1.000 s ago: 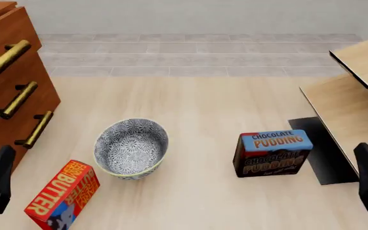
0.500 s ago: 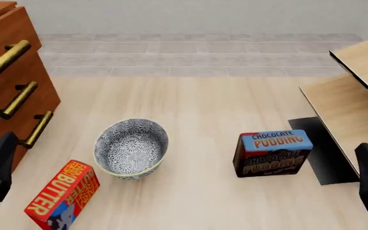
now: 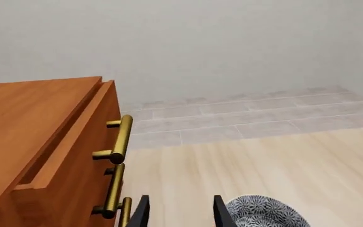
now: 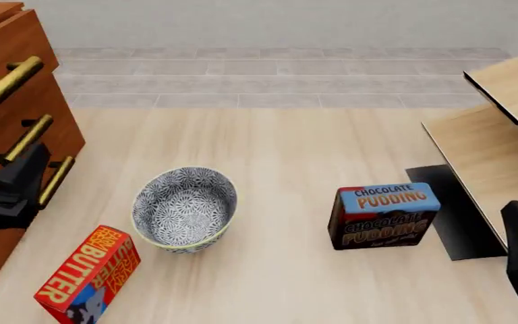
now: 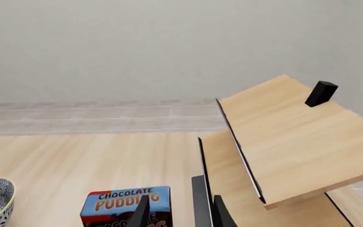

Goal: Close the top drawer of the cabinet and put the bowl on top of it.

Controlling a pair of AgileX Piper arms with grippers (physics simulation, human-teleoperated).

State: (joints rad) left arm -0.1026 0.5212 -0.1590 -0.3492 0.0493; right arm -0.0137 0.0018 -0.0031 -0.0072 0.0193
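The left gripper, fingers parted, has risen toward the cabinet at nine o'clock (boxes read "BUTTER" and "CHOCOLATE PUDDING").

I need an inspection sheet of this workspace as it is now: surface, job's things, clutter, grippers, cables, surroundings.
Surface: pale wooden table.
Job's things: top drawer stands slightly out of the cabinet; bowl upright on the table, not on the cabinet.
Clutter: butter box, chocolate pudding box, pale shelf unit.
Grippers: left gripper open, empty, beside the cabinet; right gripper open, empty.
Cables: nothing seen.
Surroundings: tiled floor, grey wall.
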